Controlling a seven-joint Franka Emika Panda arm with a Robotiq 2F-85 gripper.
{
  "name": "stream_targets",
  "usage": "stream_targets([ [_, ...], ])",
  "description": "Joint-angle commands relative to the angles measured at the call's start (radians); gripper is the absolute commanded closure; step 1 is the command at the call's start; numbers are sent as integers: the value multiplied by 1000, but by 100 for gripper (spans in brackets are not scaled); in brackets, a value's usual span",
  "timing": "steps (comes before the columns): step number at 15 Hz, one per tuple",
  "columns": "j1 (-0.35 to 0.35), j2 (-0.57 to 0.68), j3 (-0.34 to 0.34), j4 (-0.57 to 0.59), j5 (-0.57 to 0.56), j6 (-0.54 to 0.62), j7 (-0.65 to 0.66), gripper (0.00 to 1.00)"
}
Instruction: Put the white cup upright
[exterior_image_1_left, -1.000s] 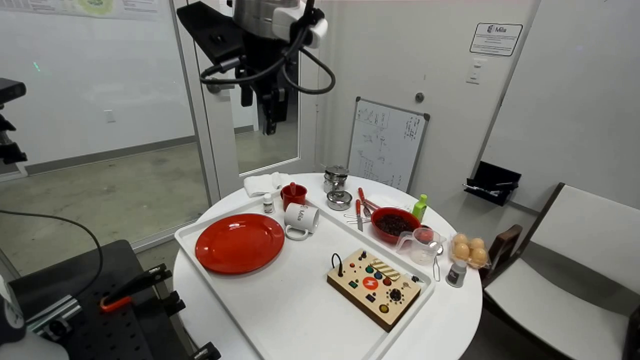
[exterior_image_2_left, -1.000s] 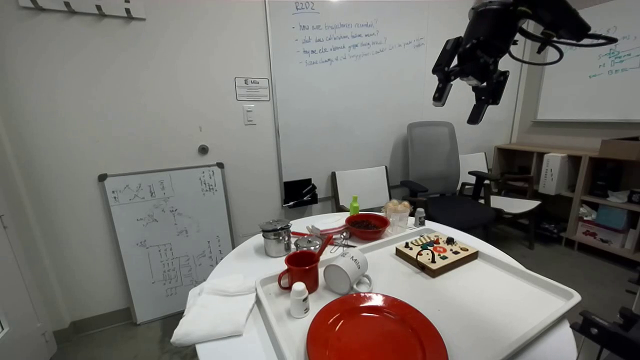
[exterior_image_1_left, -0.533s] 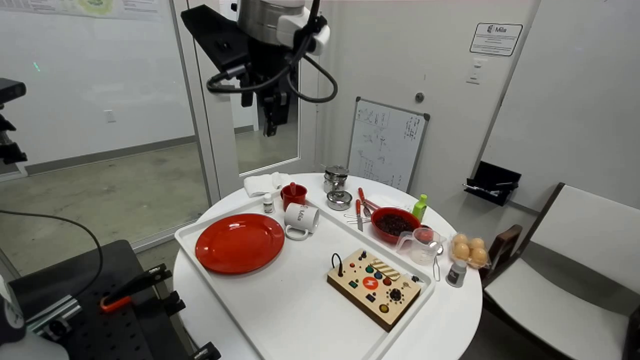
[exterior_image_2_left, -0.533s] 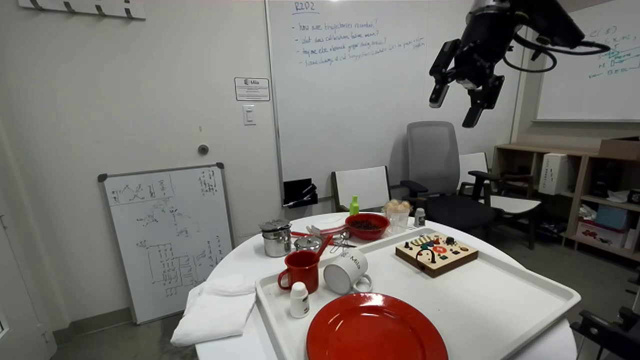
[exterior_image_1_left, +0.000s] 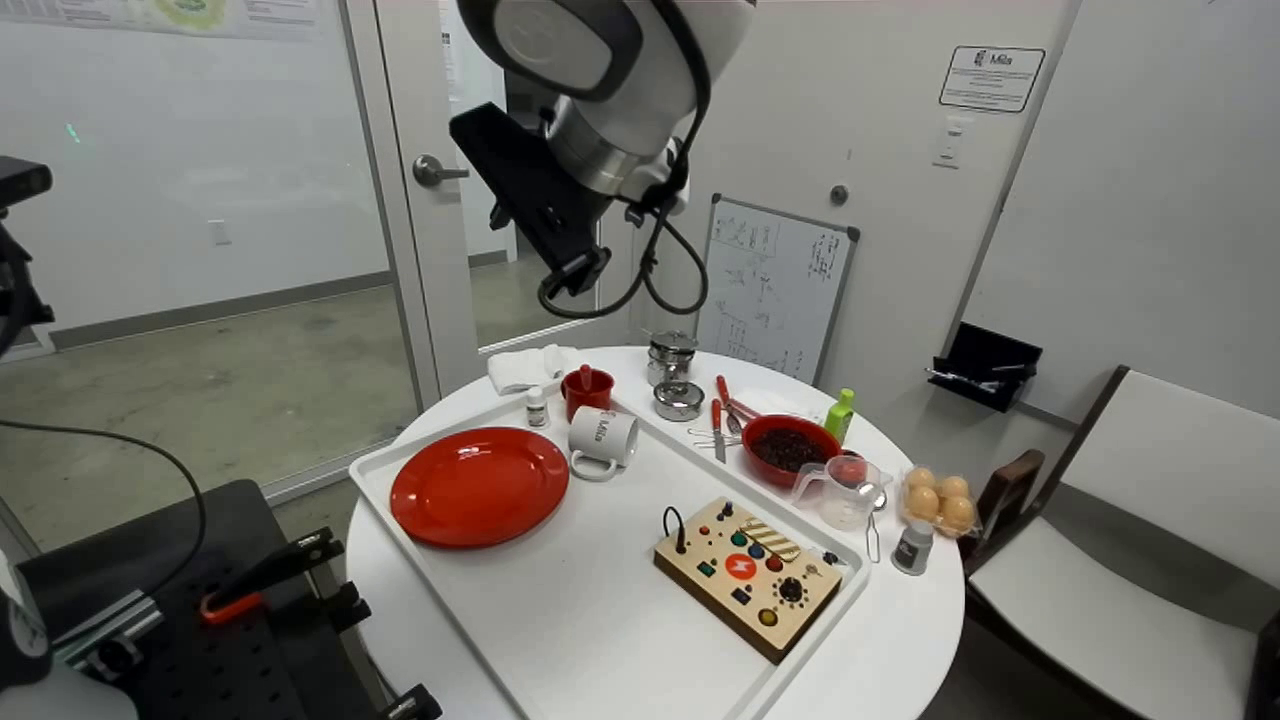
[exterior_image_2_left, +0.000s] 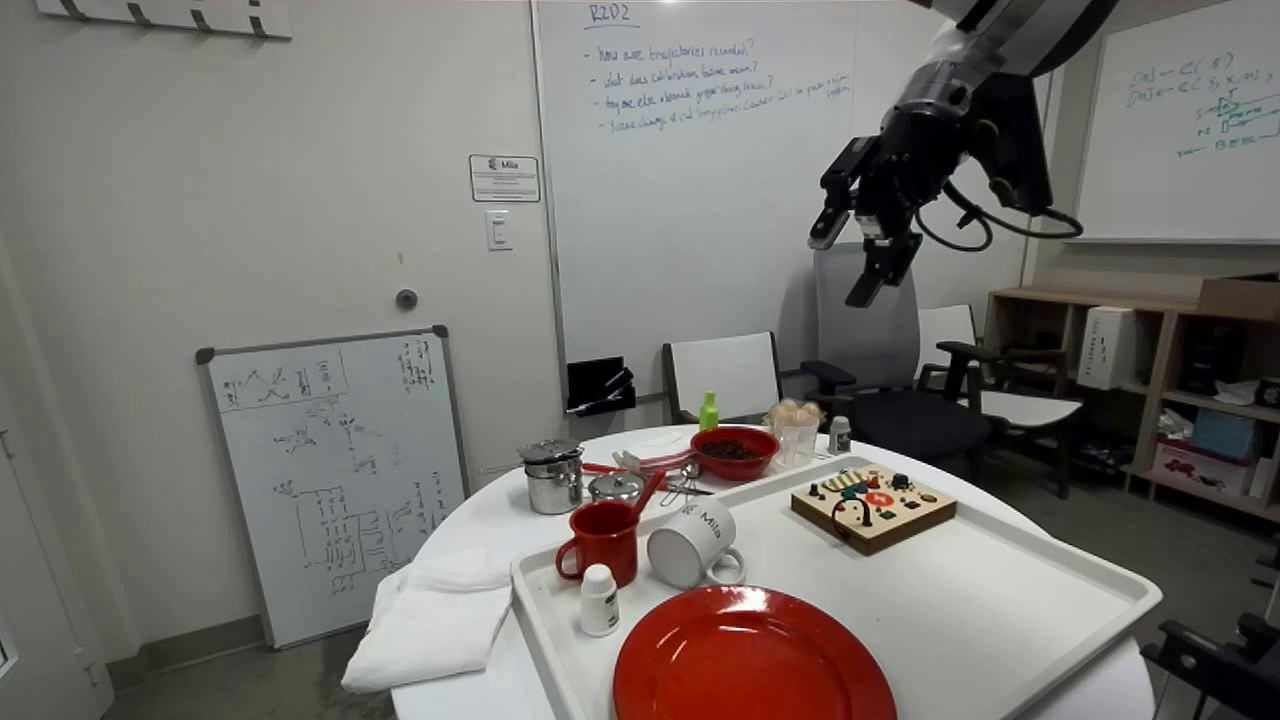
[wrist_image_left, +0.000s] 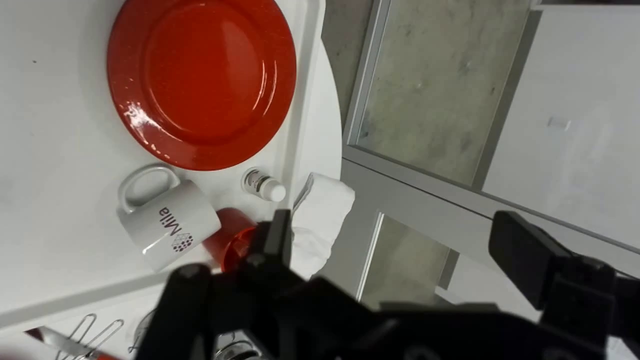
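The white cup (exterior_image_1_left: 603, 436) with "Mila" lettering lies on its side on the white tray (exterior_image_1_left: 470, 640), its handle against the tray floor. It also shows in an exterior view (exterior_image_2_left: 695, 540) and at the left of the wrist view (wrist_image_left: 170, 225). It lies between the red plate (exterior_image_1_left: 480, 487) and the red cup (exterior_image_1_left: 588, 397). My gripper (exterior_image_2_left: 842, 270) is open and empty, tilted, high above the table and well apart from the cup. In the wrist view its fingers (wrist_image_left: 392, 220) stand wide apart. In an exterior view the arm hides most of the gripper.
A small white bottle (exterior_image_2_left: 600, 600) stands beside the red cup. A folded white cloth (exterior_image_2_left: 440, 620) lies at the table edge. Metal pots (exterior_image_1_left: 672, 358), cutlery, a red bowl (exterior_image_1_left: 790, 450) and a clear measuring cup (exterior_image_1_left: 845, 490) stand beyond the tray rim. A wooden button box (exterior_image_1_left: 750, 575) sits on the tray.
The arm has come lower and swung further in over the table, and the gripper has tilted. The gripper stays open. The cup and the other table things have not moved.
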Motion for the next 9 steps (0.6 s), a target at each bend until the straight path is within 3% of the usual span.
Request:
stream_targets([
  [1,-92,220,79,198,29,-140,-104,0],
  [7,-166,436,183,413,-14,-159,7,0],
  [8,-169,363,191,317,-7,-103,-28,0],
  [9,-175,392,200,346,-8,-108,-17,0],
])
